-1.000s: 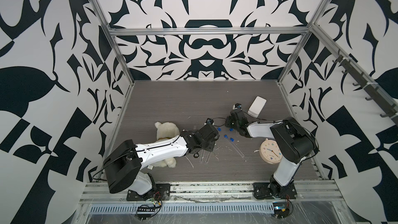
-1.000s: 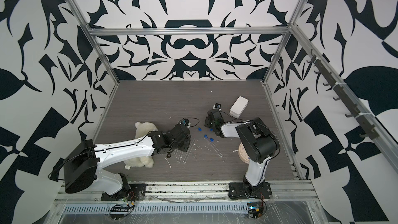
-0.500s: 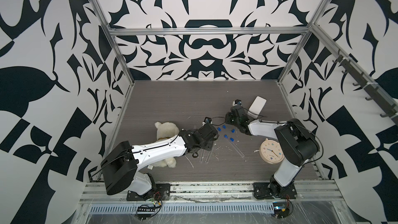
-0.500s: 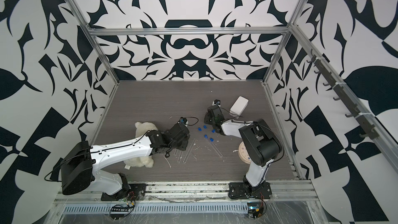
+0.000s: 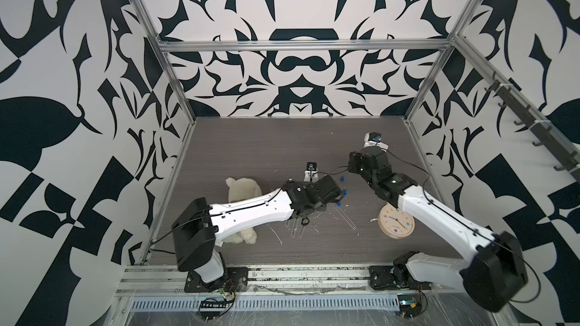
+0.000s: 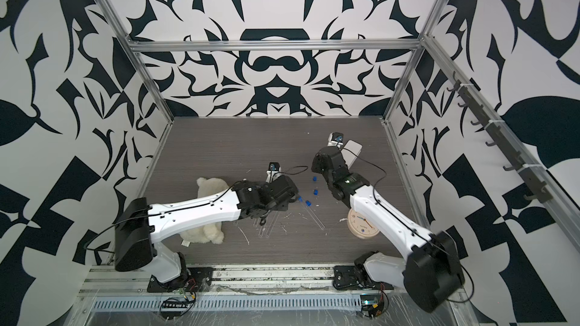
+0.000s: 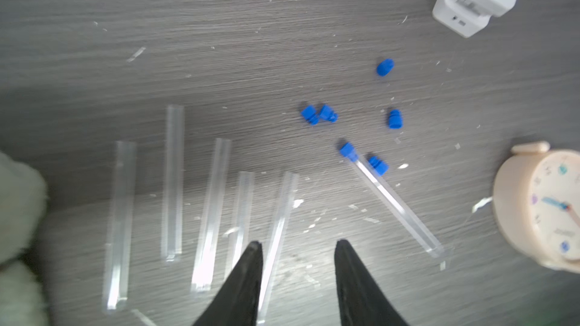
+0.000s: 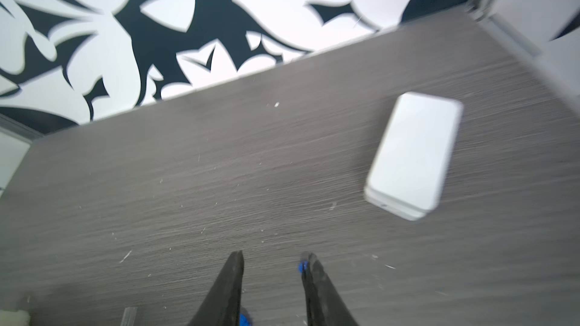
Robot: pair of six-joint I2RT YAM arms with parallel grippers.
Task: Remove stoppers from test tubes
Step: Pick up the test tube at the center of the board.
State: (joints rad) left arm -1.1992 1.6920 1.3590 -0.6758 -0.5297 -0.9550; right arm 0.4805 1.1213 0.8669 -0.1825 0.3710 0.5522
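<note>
Grey wood-grain tabletop (image 7: pixel 219 26) inside a black-and-white patterned enclosure. Five bare test tubes (image 7: pixel 172 180) lie side by side, with five loose blue stoppers (image 7: pixel 394 118) scattered beyond them. One capped tube (image 7: pixel 395 205) lies apart, near a beige alarm clock (image 7: pixel 539 205), its stopper (image 7: pixel 346 149) not yet pulled. Left gripper (image 7: pixel 296 246) hovers with fingers parted and empty; right gripper (image 8: pixel 273 257) is likewise parted and empty. Probably best: one gripper pins the clear body while the other pinches the cap and pulls straight along the tube.
</note>
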